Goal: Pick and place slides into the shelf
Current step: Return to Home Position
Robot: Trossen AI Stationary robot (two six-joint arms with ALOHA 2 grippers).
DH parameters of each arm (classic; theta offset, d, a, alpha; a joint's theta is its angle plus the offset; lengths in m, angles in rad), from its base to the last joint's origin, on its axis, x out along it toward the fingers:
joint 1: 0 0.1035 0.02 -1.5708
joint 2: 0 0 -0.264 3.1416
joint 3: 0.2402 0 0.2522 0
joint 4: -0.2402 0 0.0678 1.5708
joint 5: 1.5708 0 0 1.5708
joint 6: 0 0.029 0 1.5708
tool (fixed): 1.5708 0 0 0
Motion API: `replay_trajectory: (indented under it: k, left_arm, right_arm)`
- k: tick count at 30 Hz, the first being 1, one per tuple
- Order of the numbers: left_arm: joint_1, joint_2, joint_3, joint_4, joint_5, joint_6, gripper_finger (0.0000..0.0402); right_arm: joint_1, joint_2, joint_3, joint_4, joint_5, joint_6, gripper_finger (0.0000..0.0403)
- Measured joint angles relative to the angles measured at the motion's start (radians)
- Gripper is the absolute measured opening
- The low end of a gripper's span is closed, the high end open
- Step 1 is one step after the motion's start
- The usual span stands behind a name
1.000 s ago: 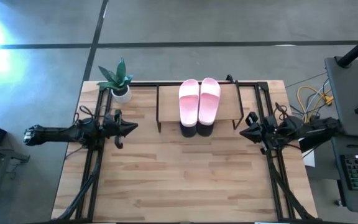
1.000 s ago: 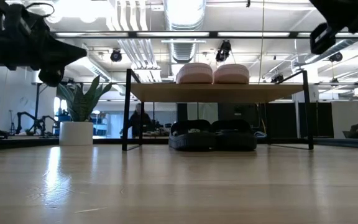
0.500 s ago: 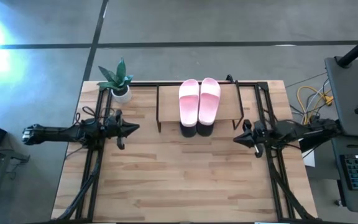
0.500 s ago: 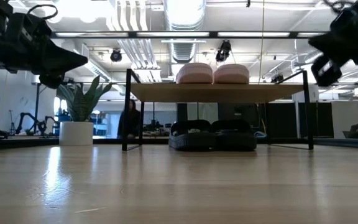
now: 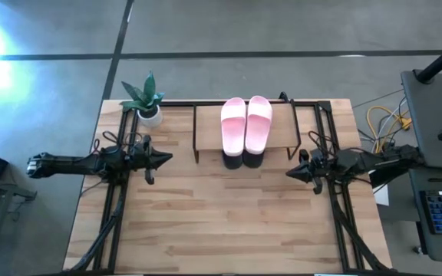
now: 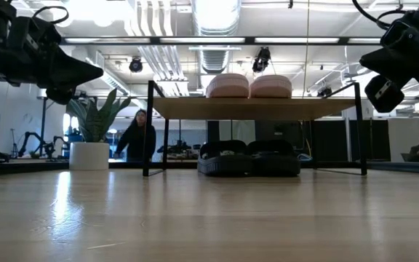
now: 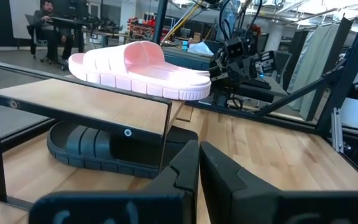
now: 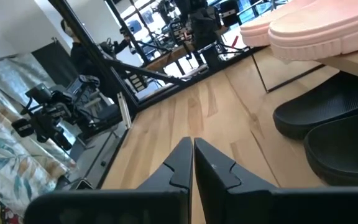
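Note:
Two pale pink slides [image 5: 245, 123] lie side by side on the shelf's wooden top board [image 6: 253, 107]. Two dark slides [image 6: 249, 158] rest on their soles on the table under that board, between the black legs. My left gripper [image 5: 167, 157] hovers shut to the left of the shelf, pointing level toward it. My right gripper [image 5: 288, 173] hovers shut to the shelf's right, pointing level toward the table's middle. Neither holds anything. In the left wrist view a pink slide [image 7: 140, 67] sits above a dark slide [image 7: 114, 148].
A potted plant [image 5: 146, 100] in a white pot stands at the table's far left corner. Bare wooden tabletop [image 5: 229, 222] spreads in front of the shelf. A person [image 6: 137, 138] shows in the room beyond the table.
My right gripper has come down and reached a little toward the table's middle, rolling about its own axis as it went. Both grippers have stayed shut. The slides and shelf have not moved.

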Motion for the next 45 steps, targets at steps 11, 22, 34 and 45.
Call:
replay_trajectory:
  k: [11, 22, 34, 45]
  left_arm:
    - [0.0, 0.016, -0.001, 0.0, 0.0, 0.0, 0.0]
    - [0.0, 0.018, -0.001, 0.0, 0.0, 0.0, 0.0]
    - [0.0, 0.018, -0.001, 0.0, 0.0, 0.0, 0.0]
    - [0.0, 0.015, -0.001, 0.0, 0.0, 0.0, 0.0]
  right_arm:
    - [0.0, 0.0, 0.0, 0.0, 0.0, 0.0, 0.0009]
    - [0.0, 0.001, 0.0, 0.0, 0.0, 0.0, 0.0009]
    - [0.0, 0.001, 0.0, 0.0, 0.0, 0.0, 0.0009]
    - [0.0, 0.001, 0.0, 0.0, 0.0, 0.0, 0.0009]
